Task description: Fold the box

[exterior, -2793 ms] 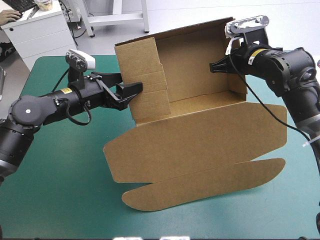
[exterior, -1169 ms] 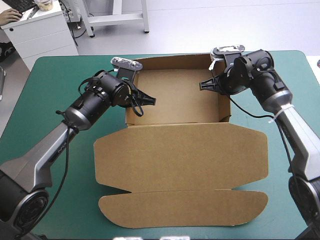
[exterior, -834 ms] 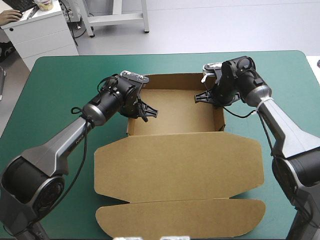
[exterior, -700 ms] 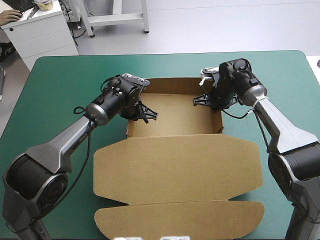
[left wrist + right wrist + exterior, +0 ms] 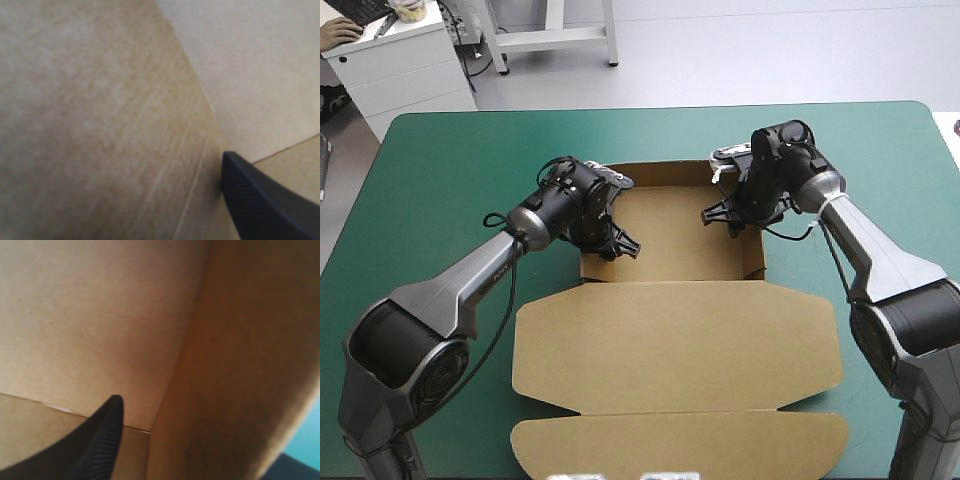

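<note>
The brown box (image 5: 670, 235) lies on the table as an open tray, its lid (image 5: 675, 345) flat toward the near edge and a long flap (image 5: 680, 445) beyond that. My left gripper (image 5: 610, 243) is at the tray's left wall, open around it; in the left wrist view only one black finger (image 5: 260, 205) shows against the board (image 5: 100, 125), the other hidden behind the wall. My right gripper (image 5: 728, 217) is at the right wall, partly open around it, with one finger (image 5: 95, 450) visible inside and the wall (image 5: 235, 380) covering the other.
Bare teal-green cover (image 5: 440, 200) shows to the left, right and far side of the box. The flap's near edge lies close to the table's front edge.
The box stood tilted up earlier and now lies flat. Both arms have come down and drawn inward along the side walls, and the tray has slid slightly toward the near edge.
</note>
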